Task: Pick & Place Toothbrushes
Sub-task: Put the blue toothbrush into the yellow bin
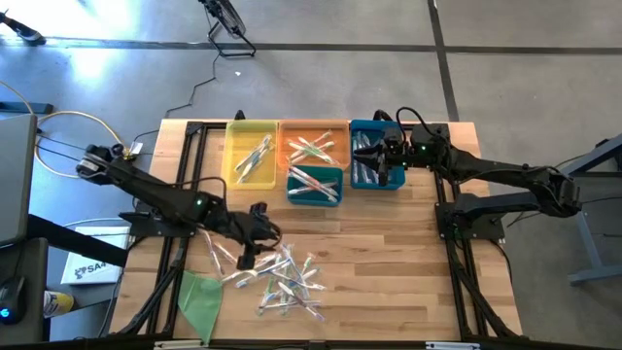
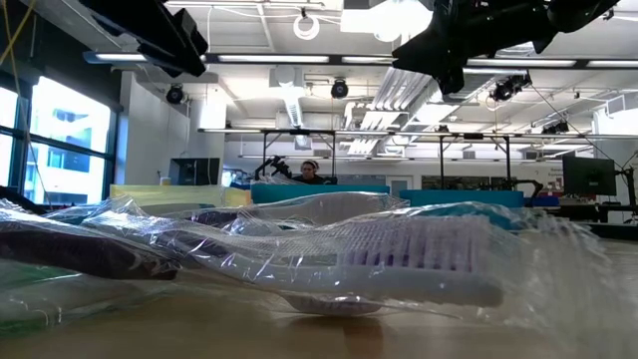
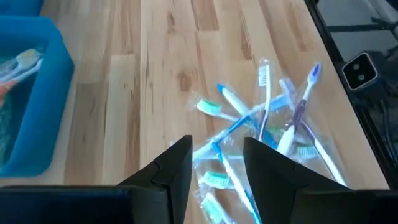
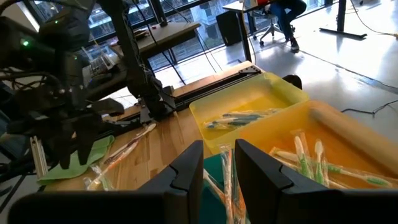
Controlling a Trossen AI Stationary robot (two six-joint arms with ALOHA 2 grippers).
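The toothbrushes (image 1: 282, 277) lie in a loose heap of clear-wrapped sticks on the wood near the table's near edge. They show in the left wrist view (image 3: 267, 124) and close up in the low view (image 2: 399, 264). My left gripper (image 1: 255, 238) (image 3: 217, 180) hovers open just over the heap's left-far side, touching nothing. My right gripper (image 1: 374, 156) (image 4: 219, 177) is open above the blue bin (image 1: 377, 160), at the side facing the small teal bin (image 1: 314, 185). That bin's toothbrushes (image 4: 225, 168) show through the gap between its fingers.
A yellow bin (image 1: 251, 151) and an orange bin (image 1: 313, 146) stand along the far edge beside the blue one, each holding toothbrushes. A flat green sheet (image 1: 199, 297) lies at the near left corner. Bare wood (image 1: 389, 262) spreads right of the heap.
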